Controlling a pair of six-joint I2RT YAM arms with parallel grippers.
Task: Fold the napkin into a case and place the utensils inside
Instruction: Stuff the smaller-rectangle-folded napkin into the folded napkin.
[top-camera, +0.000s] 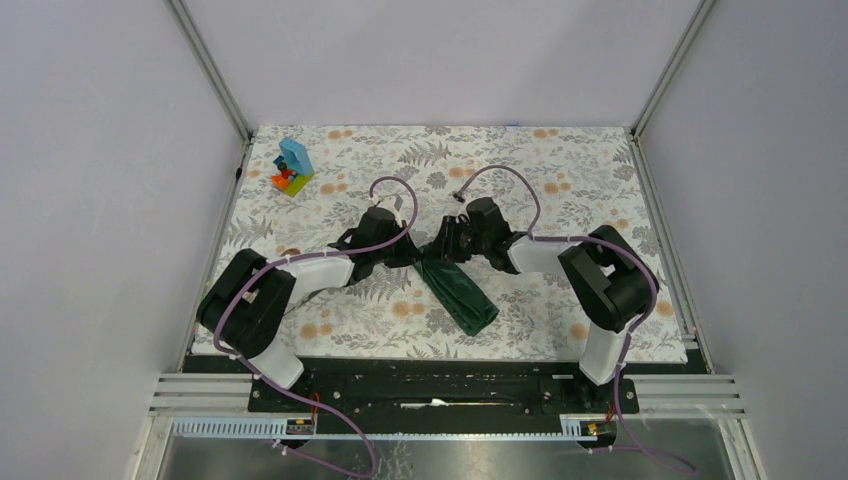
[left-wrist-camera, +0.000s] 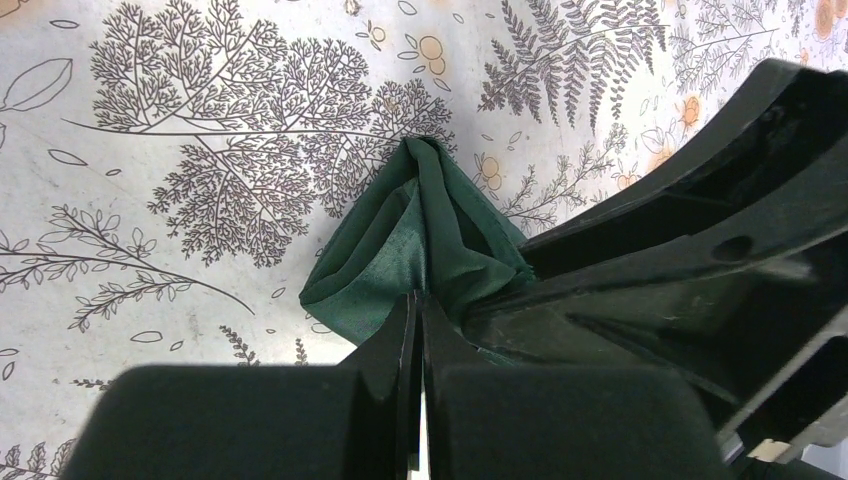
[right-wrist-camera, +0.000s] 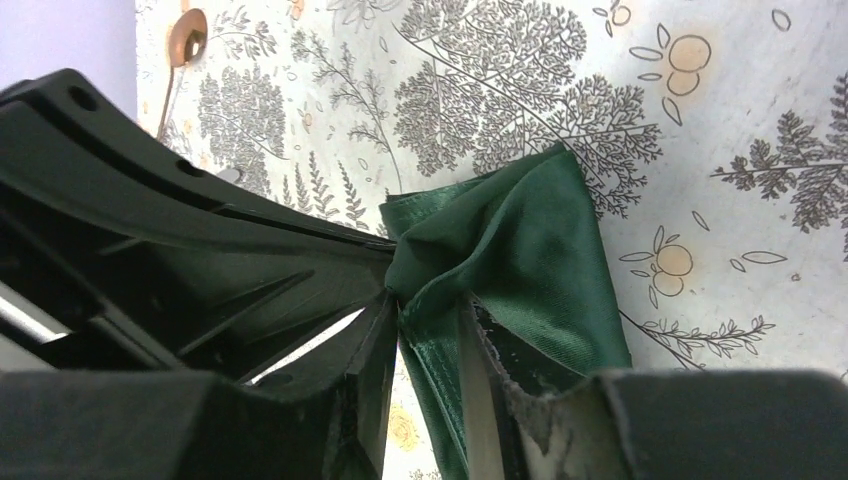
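**Where two arms meet, a green napkin lies folded**

A toy block stack (top-camera: 292, 168) stands far left on the floral surface (top-camera: 600, 170). At centre, the left tool (left-wrist-camera: 420, 298) pinches the far end of the narrow dark green napkin (top-camera: 460, 290), while the right tool (right-wrist-camera: 425, 310), jaws narrowly parted, straddles the same bunched end.

From above, the far end of the napkin (top-camera: 460, 292) lies hidden under the left tool (top-camera: 408, 256) and right tool (top-camera: 443, 247). At the left wrist its near edge vanishes behind the fingers (left-wrist-camera: 390, 350). At the right wrist the picture's bottom edge cuts it off, and a brownish utensil (right-wrist-camera: 187, 38) shows its rounded end and part of its thin handle before black housing (right-wrist-camera: 150, 200) covers the rest. The toy blocks (top-camera: 292, 168) are small but can be told apart by colour.
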